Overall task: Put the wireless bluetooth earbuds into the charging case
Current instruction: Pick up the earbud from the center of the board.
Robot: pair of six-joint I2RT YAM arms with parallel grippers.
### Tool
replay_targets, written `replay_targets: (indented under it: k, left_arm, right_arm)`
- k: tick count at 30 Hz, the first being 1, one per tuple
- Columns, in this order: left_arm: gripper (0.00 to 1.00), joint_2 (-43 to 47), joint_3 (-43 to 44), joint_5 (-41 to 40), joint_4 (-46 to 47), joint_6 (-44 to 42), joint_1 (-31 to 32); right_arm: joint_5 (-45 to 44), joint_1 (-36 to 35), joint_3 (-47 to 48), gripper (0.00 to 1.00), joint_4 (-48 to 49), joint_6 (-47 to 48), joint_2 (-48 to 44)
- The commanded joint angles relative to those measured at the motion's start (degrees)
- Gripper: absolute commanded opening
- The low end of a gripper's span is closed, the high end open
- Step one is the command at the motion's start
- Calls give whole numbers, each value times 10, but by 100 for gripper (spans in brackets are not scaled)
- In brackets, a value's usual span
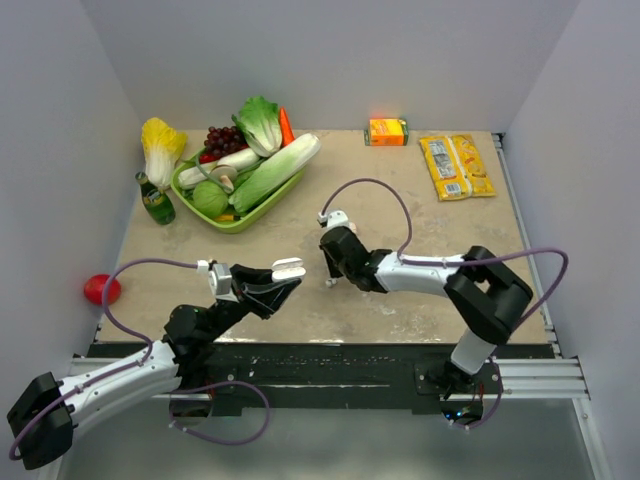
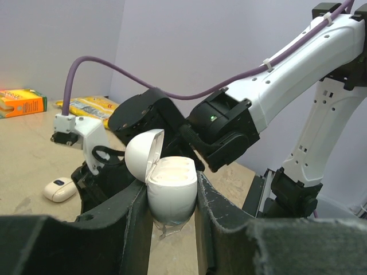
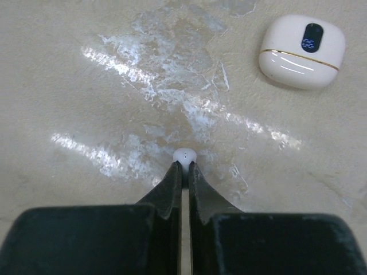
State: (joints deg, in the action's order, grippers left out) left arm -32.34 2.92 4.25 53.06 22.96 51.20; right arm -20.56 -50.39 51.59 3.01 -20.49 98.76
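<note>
**Earbud pinched, case held open, nothing inserted yet**

Left gripper (image 1: 282, 283) jaws clamp the charging case (image 2: 171, 192) between them. It stands upright, long axis along the fingers, mouth up, lid (image 2: 143, 153) hinged back. Right gripper (image 3: 184, 167) jaws are nearly pressed together, pinching one earbud (image 3: 184, 154) at their tips, low over the table (image 3: 86, 114). Only its round end shows, so I can't tell the stem axis. Insertion is left to do; no other earbud is in view.

2 arms lean toward the middle, jaws of both closed.
The left arm (image 1: 130, 372) stretches forward and right, its left gripper (image 2: 172, 200) clamped on the charging case (image 2: 172, 192). The right arm (image 1: 430, 268) bends to the left, its right gripper (image 3: 182, 169) tilted down, pinching an earbud (image 3: 184, 155).
</note>
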Motion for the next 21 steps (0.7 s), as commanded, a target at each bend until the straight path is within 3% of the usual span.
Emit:
replay_targets:
  k: [1, 5, 10, 13, 19, 21]
  left_arm:
    - [0, -4, -29, -6, 35, -1, 4]
    - [0, -7, -27, -13, 42, 1, 4]
    - [0, -16, -22, -32, 56, 7, 4]
    - [0, -22, -12, -32, 64, -4, 3]
    - [0, -26, 41, 36, 36, -28, 0]
    - [0, -33, 65, 94, 24, -35, -2]
  right_arm:
    - [-3, 0, -9, 0, -17, 23, -141]
    - [100, -6, 3, 0, -125, 76, -270]
    - [70, -108, 35, 0, -236, 141, -409]
    - [100, -155, 62, 0, -276, 156, -455]
    - [204, -164, 63, 0, -303, 194, -560]
    - [237, -165, 64, 0, -312, 201, -572]
